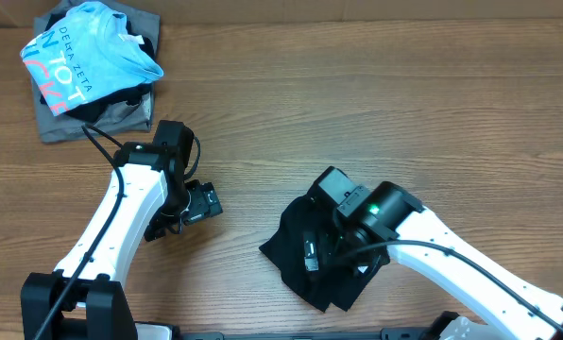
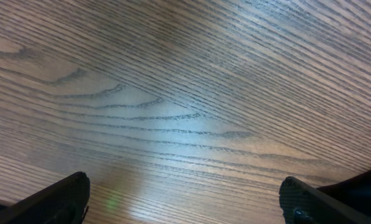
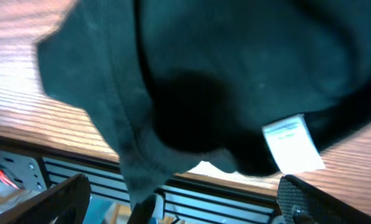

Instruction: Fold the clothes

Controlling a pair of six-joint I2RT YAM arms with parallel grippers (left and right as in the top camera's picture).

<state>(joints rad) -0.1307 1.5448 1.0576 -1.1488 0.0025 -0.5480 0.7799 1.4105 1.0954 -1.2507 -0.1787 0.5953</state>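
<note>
A black garment (image 1: pixel 315 250) lies crumpled on the wooden table near its front edge, right of centre. In the right wrist view it (image 3: pixel 223 81) fills most of the frame, with a white label (image 3: pixel 292 144) showing. My right gripper (image 3: pixel 185 202) is open, its fingers wide apart above the black garment; nothing is between them. My left gripper (image 2: pixel 185 199) is open and empty, over bare wood; in the overhead view it (image 1: pixel 195 206) is left of the black garment. A pile of clothes (image 1: pixel 88 61) with a light blue printed shirt on top lies at the far left corner.
The wooden table (image 1: pixel 376 104) spreads across the whole view. The table's front edge (image 3: pixel 23 140) and a slatted metal frame (image 3: pixel 67 171) below it show in the right wrist view. A grey garment (image 1: pixel 59 123) lies under the pile.
</note>
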